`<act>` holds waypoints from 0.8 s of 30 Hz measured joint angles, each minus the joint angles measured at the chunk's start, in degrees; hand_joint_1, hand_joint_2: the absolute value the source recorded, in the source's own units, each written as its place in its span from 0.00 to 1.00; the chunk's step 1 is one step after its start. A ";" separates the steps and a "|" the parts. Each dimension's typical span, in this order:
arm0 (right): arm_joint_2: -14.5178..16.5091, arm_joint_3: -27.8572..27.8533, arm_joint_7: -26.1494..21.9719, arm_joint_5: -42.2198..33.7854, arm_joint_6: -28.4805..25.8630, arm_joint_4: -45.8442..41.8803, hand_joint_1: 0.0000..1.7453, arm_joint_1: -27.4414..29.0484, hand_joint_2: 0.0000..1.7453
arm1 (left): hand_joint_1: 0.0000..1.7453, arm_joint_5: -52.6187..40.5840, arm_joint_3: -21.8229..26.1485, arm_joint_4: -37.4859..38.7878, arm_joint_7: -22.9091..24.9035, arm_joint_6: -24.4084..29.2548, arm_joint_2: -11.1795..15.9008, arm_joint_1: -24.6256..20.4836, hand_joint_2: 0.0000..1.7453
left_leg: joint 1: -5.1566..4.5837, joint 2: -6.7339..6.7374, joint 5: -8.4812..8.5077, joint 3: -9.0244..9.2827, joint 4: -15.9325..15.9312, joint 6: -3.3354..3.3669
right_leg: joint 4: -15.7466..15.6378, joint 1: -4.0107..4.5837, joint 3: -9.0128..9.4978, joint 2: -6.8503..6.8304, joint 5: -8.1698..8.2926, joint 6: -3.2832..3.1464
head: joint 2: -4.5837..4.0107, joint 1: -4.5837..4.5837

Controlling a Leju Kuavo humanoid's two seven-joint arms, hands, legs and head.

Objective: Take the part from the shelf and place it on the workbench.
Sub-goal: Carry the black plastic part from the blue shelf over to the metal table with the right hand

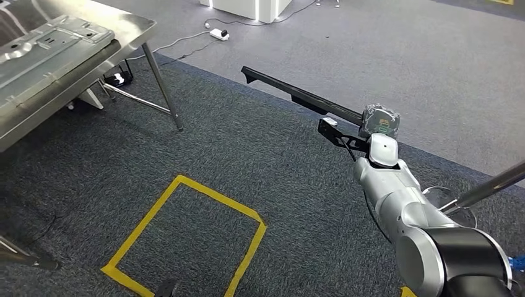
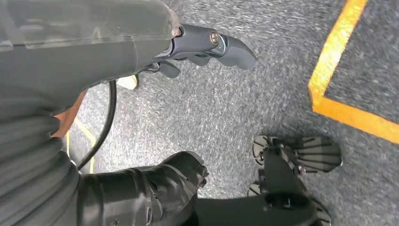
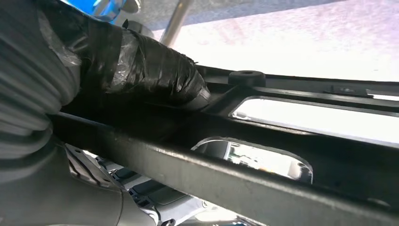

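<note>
Over grey carpet (image 1: 260, 154): right hand (image 1: 377, 121) grips long black slotted part (image 1: 297, 94).

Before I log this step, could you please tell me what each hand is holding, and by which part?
The right hand grips the long black part at its near end. The left hand holds nothing; it hangs over the carpet.

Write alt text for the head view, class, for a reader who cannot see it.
The robot's right hand holds a long black part out over dark grey carpet. To the left stands a metal workbench with pressed sheet-metal panels on it, and a yellow tape square marks the floor in front.
</note>
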 joint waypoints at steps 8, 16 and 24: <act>-0.39 -0.28 -0.01 -0.01 0.00 0.13 1.00 0.49 1.00 | 0.00 0.01 0.00 0.00 0.00 -0.01 -0.02 -0.08 1.00 | 0.00 -4.53 0.02 0.40 -0.05 1.12 | 10.81 -0.29 -6.55 5.08 -1.83 -0.03 | 0.00 0.11; -0.57 -0.48 -0.37 -0.02 -0.19 0.07 1.00 0.35 1.00 | 0.00 -0.09 0.00 0.00 0.14 0.33 -0.10 0.20 1.00 | 0.33 -5.72 -0.90 -1.36 1.76 -1.10 | -1.11 -0.44 -1.03 6.46 2.20 -1.61 | 0.00 0.03; -1.78 -1.45 -1.39 -0.01 -0.72 -0.10 1.00 0.01 1.00 | 0.00 -0.11 -0.52 0.00 0.25 0.21 -0.10 0.18 1.00 | 1.34 -0.11 -1.76 -4.18 7.62 -2.55 | -1.08 -0.31 -0.14 1.98 1.46 -1.74 | 0.00 -0.12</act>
